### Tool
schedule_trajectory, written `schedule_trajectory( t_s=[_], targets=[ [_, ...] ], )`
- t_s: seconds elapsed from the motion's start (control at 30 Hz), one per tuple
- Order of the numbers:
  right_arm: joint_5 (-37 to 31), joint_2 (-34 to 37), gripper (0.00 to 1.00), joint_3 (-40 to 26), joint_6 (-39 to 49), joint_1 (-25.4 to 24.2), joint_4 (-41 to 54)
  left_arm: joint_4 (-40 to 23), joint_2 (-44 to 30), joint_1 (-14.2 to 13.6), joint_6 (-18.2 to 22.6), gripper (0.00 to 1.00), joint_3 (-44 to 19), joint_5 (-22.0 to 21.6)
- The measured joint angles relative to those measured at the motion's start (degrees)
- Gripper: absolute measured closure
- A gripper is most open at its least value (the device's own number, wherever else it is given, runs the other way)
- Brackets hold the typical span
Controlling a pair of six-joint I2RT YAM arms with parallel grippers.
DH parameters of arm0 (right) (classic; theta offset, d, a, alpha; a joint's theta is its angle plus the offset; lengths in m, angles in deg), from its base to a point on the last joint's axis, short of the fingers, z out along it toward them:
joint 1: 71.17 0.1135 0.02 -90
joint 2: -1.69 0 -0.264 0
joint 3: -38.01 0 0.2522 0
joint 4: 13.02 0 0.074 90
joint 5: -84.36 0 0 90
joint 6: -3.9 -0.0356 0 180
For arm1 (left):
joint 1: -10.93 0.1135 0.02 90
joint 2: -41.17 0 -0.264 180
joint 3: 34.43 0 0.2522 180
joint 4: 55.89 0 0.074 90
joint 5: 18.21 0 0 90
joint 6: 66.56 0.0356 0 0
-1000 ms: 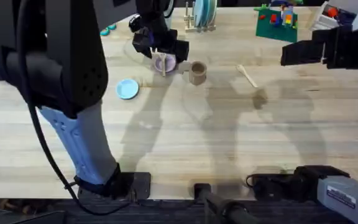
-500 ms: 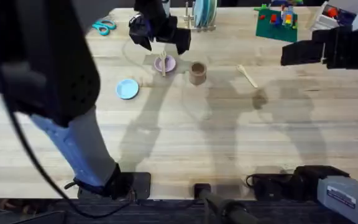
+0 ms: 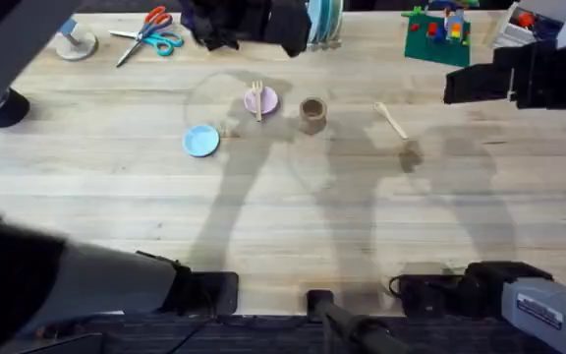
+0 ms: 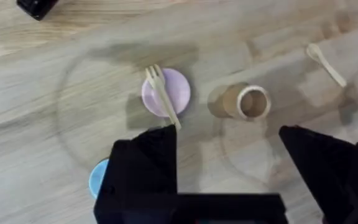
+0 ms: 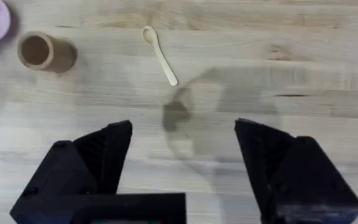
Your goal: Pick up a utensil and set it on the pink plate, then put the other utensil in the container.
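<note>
High above the tabletop [image 3: 362, 216], both jaws are open and hold nothing. At upper centre of the overhead frame, the cup [image 3: 311, 114] stands right of the plate [image 3: 260, 99]. The fork [image 3: 257, 99] lies across the plate; the spoon [image 3: 391, 120] lies right of the cup.

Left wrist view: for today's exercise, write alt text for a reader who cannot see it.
A small wooden fork lies across a pink plate on a wooden table, its handle overhanging the rim. Beside the plate stands a tan container, with a wooden spoon lying on the table beyond it. The left gripper is open above them, and a blue plate peeks past one finger.
</note>
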Motion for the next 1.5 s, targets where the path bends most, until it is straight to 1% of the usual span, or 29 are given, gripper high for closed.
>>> schedule_trajectory(
  t_s=[0.1,0.13,0.2,0.3,0.4,0.47,0.53,0.63,0.73,0.83,0.97,1.17,1.33,1.5],
  targets=[
    [0.0,0.01,0.008,0.0,0.0,0.0,0.0,2.76,5.34,0.05,1.93,0.008,6.57,1.29],
    [0.0,0.01,0.007,0.0,0.0,0.0,0.0,4.04,10.29,1.55,6.06,0.007,13.27,5.83],
    [0.0,0.0,0.007,0.0,-0.01,0.0,0.0,4.22,11.62,3.3,9.67,0.013,15.98,9.14],
    [-0.02,0.01,0.007,0.0,0.0,0.0,0.0,4.42,11.96,6.72,15.55,0.016,18.73,14.06],
    [0.0,-0.02,0.007,-0.02,0.0,0.0,0.0,5.25,11.89,11.5,23.72,0.013,21.32,20.19],
    [-0.01,-0.01,0.008,-0.01,-0.02,0.0,0.0,6.14,11.79,14.62,30.11,0.006,22.68,24.97],
    [0.0,-0.02,0.007,-0.02,-0.02,0.0,0.0,7.3,11.68,17.51,37.74,0.006,24.27,29.33],
    [0.0,-0.02,0.007,-0.02,0.0,0.0,0.0,9.7,11.27,19.97,47.07,0.006,26.23,33.26],
    [-0.02,0.0,0.007,-0.02,-0.02,0.0,0.0,12.07,9.75,20.81,52.12,0.006,26.46,36.31],
    [0.0,-0.02,0.007,-0.02,0.0,0.0,0.0,13.79,7.1,20.85,54.9,0.007,26.46,38.92],
    [0.0,0.0,0.007,-0.02,0.0,0.0,0.0,14.71,2.92,20.79,56.58,0.007,26.46,40.38],
    [-0.02,0.01,0.007,-0.02,0.56,0.0,0.06,14.74,-0.09,20.79,57.26,0.007,26.54,41.33],
    [-0.02,0.61,0.007,-0.04,5.55,0.0,-0.5,14.71,-0.21,20.79,57.5,0.006,26.54,42.58],
    [-0.04,4.56,0.007,-0.09,10.43,0.0,-0.58,14.71,-0.21,20.79,57.67,0.006,26.54,42.88]
  ],
)
